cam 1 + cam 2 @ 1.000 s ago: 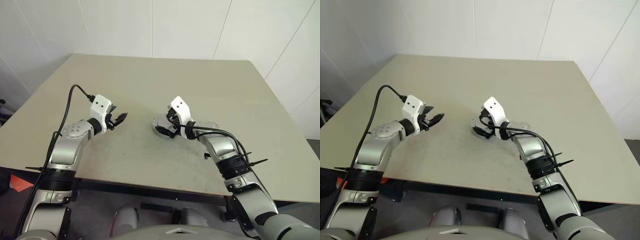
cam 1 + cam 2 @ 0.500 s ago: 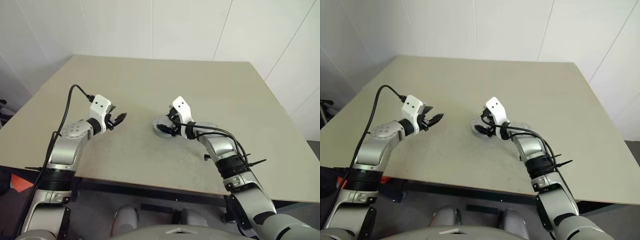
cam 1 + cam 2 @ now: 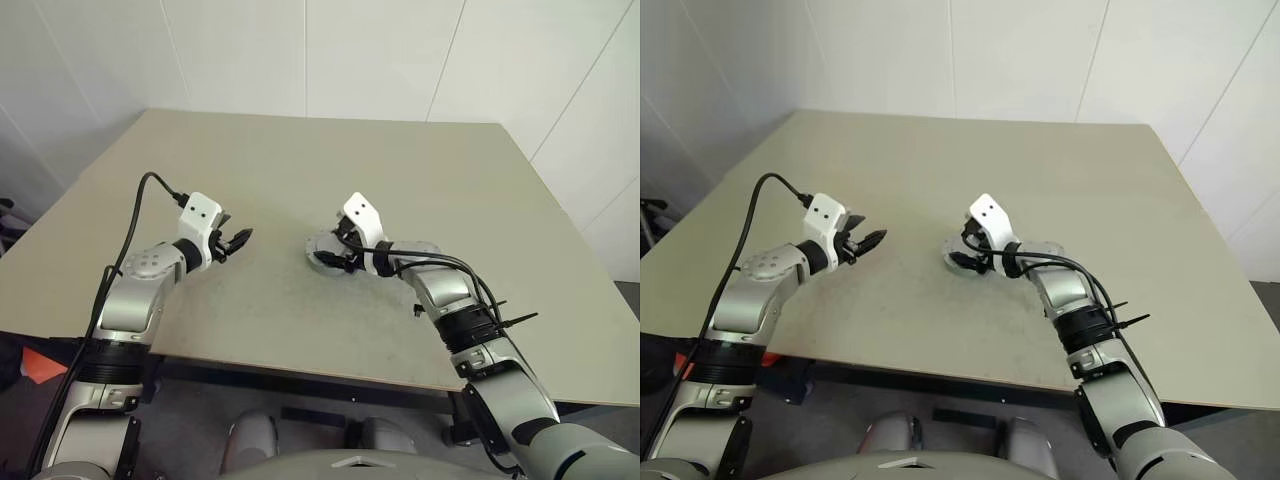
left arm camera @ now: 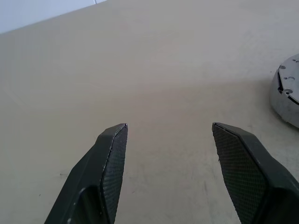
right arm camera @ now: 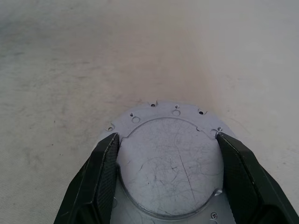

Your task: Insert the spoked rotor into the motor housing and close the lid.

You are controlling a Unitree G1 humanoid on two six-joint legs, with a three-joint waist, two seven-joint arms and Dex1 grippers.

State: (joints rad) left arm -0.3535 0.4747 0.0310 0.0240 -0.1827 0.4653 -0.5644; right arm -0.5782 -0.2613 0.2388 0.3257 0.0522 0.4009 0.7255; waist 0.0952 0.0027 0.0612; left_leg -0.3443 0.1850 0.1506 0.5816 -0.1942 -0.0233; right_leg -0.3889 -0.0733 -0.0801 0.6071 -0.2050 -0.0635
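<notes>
Closed motor assembly at centre of table [image 3: 450, 180], right gripper [image 5: 168, 144] straddling it.

The lid [image 5: 170, 163] lies flat over the housing at frame centre in the head views: a scratched grey disc with small holes round its rim, no legible markings. Contents beneath it are hidden; its near edge is cut off in the right wrist view. The right fingers [image 5: 105, 172] stand at either side of the disc's rim; contact cannot be confirmed. The left gripper [image 4: 168, 133], left of centre, is part open and empty above bare tabletop.
</notes>
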